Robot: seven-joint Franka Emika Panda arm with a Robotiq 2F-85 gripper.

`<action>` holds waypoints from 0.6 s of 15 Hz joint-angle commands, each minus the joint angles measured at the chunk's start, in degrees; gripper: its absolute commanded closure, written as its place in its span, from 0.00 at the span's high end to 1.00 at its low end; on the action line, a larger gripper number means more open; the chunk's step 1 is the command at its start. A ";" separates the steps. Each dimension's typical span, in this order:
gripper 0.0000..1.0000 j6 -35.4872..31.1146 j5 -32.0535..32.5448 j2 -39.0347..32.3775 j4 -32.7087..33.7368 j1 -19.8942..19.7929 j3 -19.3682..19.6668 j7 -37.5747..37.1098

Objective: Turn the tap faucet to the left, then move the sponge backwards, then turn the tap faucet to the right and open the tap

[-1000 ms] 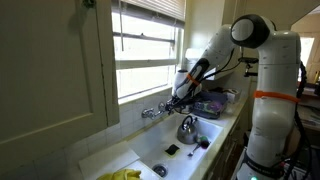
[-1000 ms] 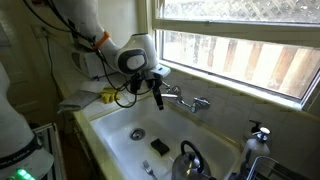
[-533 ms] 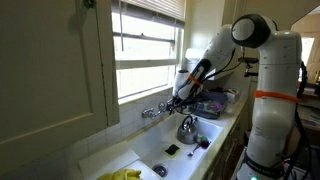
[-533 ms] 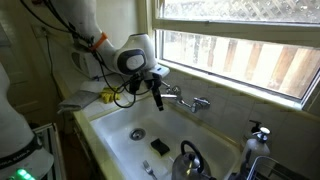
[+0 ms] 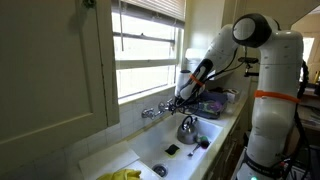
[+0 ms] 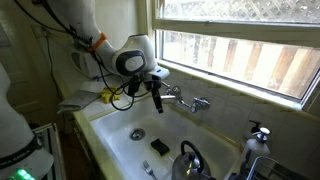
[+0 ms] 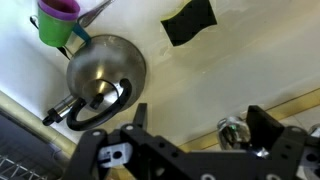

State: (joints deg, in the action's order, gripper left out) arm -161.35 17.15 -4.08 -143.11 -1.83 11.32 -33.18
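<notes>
Hovering with its jaws spread wide and nothing between them, the pincer (image 6: 156,98) hangs just beside the tap faucet (image 6: 186,100), close by the spout's tip, fingers pointing down into the basin. In the wrist view the two fingers (image 7: 262,122) stand well apart, and one chrome knob of the faucet shows between them, not touched.

In front of the faucet and lower, the sponge (image 6: 159,147) lies flat on the floor of the sink (image 6: 112,125), well apart from the faucet; the wrist view shows the sponge as a dark square alone on white. The kettle (image 6: 190,160) stands further from the faucet than the sponge does, and the drain ring (image 6: 138,132) sits below the faucet toward the arm. A yellow cloth (image 5: 125,175) lies on the rim, far from the faucet.

As a judgement, little or nothing of the task looks done: no water runs, the sponge lies out in the open basin, not back by the faucet, and whether the spout has been swung I cannot tell. The faucet turns, the sponge move and the opening of the tap appear left to do.
</notes>
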 commanded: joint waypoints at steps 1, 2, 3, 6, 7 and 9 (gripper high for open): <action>1.00 -0.35 0.74 2.01 -2.99 -1.77 0.54 0.67; 1.00 0.24 -1.56 2.64 -3.55 -1.95 -0.14 3.02; 1.00 0.53 -5.08 3.44 -4.51 -2.17 -1.09 7.20; 1.00 2.74 -15.77 7.72 -8.35 -2.72 -3.05 20.14; 1.00 3.39 -16.46 8.95 -8.89 -3.15 -2.59 21.37; 1.00 4.06 -17.84 11.76 -10.39 -3.89 -2.19 23.45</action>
State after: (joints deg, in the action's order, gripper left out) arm -159.83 2.31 1.27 -149.69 -4.02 9.40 -14.33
